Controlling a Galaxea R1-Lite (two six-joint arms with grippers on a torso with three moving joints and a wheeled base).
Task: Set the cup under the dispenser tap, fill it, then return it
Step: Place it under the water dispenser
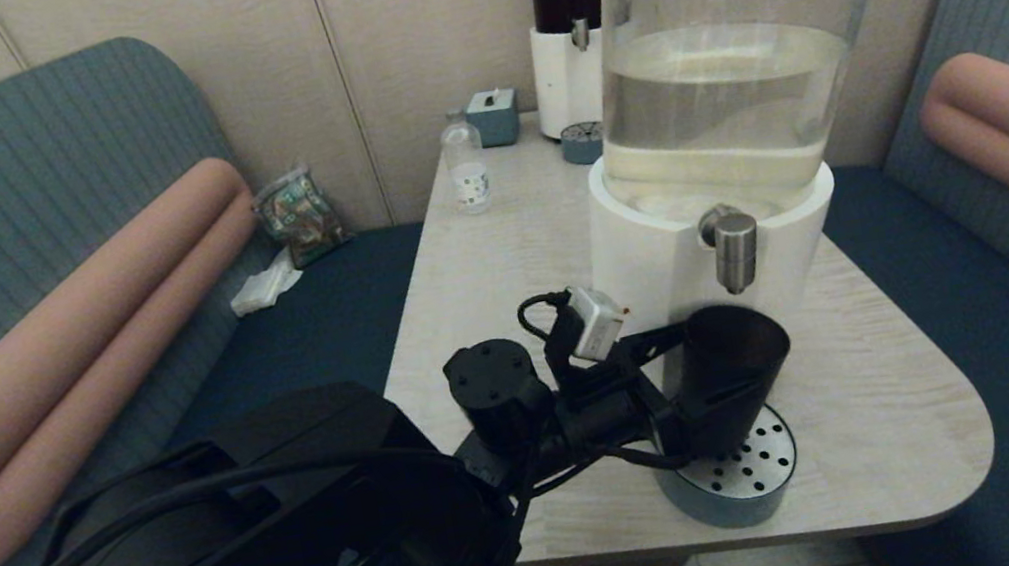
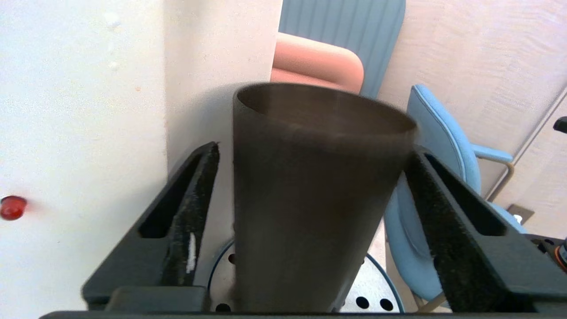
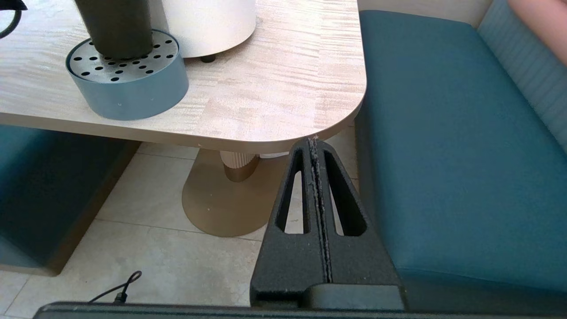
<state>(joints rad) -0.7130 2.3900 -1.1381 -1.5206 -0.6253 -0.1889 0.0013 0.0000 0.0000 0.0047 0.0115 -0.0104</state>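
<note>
A: What are the left gripper's (image 2: 310,195) fingers (image 2: 190,212) doing?
B: They are spreading around the cup (image 1: 727,374), with a gap showing on one side.
A: And where is the cup sitting?
B: On the drip tray (image 1: 733,480), at six o'clock from the dispenser tap (image 1: 734,249).
A: The right gripper (image 3: 315,146)?
B: It is hanging below the table (image 3: 266,102) edge, fingers pressed together.

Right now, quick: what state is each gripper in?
Left gripper: open, fingers either side of the cup, which stands on the drip tray.
Right gripper: shut, empty, below the table edge.
</note>
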